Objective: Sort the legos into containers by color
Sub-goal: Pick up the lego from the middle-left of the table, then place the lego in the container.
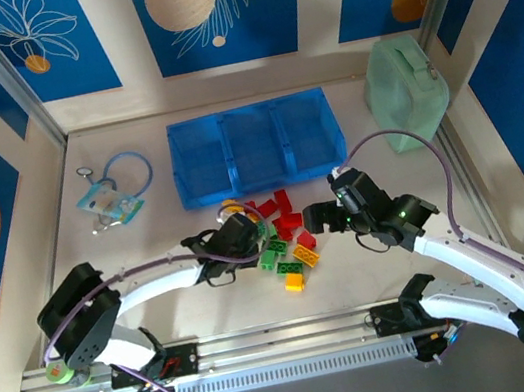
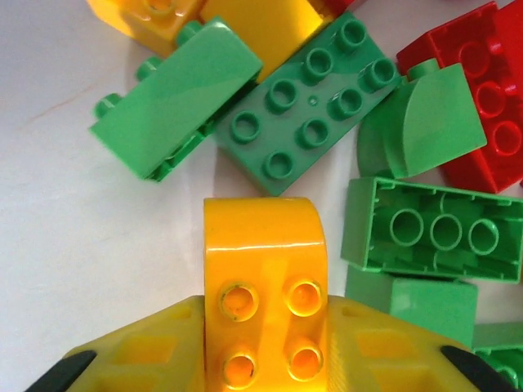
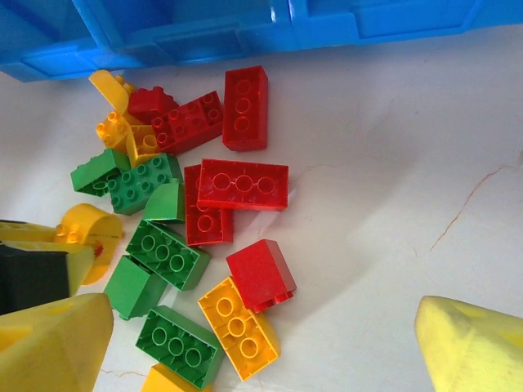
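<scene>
Left gripper [image 2: 265,359] pinching a rounded yellow brick [image 2: 263,245] at the pile's left edge, with a green studded brick [image 2: 310,106] crowding just beyond it. Right gripper [image 1: 318,216] spread wide at the right side of the legos [image 1: 288,242], which lie heaped on the table [image 1: 357,276] just in front of the blue tray [image 1: 247,109]. Pale green box [image 1: 406,89] stands right of the tray; a blue loop of tubing [image 1: 125,169] lies well to its left.

I count six red legos [image 3: 243,184], six green legos [image 3: 167,255], about six yellow legos [image 3: 239,327], one blue tray [image 1: 200,161] of three compartments, and one pale green box [image 1: 407,94].
</scene>
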You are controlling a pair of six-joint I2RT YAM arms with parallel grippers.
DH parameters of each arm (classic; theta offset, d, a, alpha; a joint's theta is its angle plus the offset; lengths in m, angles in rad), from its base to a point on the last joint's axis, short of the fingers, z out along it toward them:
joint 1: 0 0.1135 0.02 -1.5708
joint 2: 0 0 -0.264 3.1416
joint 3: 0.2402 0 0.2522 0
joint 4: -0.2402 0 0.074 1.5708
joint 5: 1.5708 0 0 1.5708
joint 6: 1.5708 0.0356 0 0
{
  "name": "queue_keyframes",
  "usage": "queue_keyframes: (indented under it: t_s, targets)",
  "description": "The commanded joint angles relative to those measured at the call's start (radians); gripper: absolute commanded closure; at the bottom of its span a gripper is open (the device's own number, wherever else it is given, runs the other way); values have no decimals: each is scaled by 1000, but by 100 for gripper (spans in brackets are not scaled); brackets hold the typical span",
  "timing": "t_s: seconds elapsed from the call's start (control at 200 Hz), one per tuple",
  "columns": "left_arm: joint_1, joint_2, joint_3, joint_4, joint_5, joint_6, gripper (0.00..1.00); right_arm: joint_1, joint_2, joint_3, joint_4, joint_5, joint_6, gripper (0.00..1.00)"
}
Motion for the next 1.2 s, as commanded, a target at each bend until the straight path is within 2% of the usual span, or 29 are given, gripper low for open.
queue_keyframes:
  t_s: [0.0,0.165,0.385,0.8,1.196]
  targets:
    - [-10,-88,67,-89,-80,45,71,-19,-27,-27,10,-5,10,5]
    - [31,-126,144,-122,-97,104,71,-41,-22,-29,17,-43,16,5]
    - [162,-82,249,-111,-50,184,71,-36,-25,-30,13,-78,27,7]
    - [411,159,441,-55,44,268,73,-10,-26,-48,17,-90,48,8]
    - [513,386,569,-29,88,288,71,-1,1,-49,16,-94,46,8]
